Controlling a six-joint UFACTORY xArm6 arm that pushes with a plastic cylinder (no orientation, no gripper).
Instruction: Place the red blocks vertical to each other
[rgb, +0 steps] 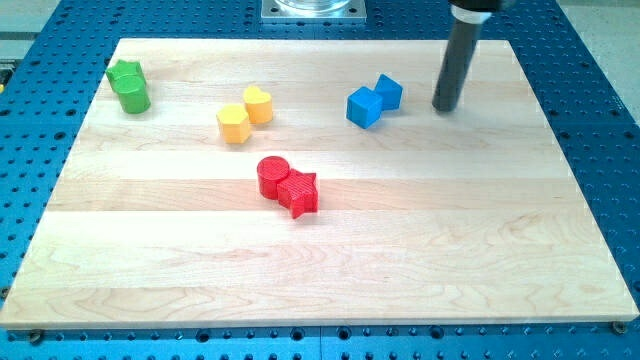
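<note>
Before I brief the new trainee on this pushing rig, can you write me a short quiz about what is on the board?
1. True or false: the red cylinder and the red star touch each other.
2. Which blocks lie nearest my tip? A) the green blocks B) the yellow blocks C) the blue blocks
3. Fill in: the red star lies toward the view's ____ and slightly lower than the red cylinder.

Key: 1 true; 2 C; 3 right. My tip stands to the view's right of the blue blocks, apart from them, on the wooden board.
</note>
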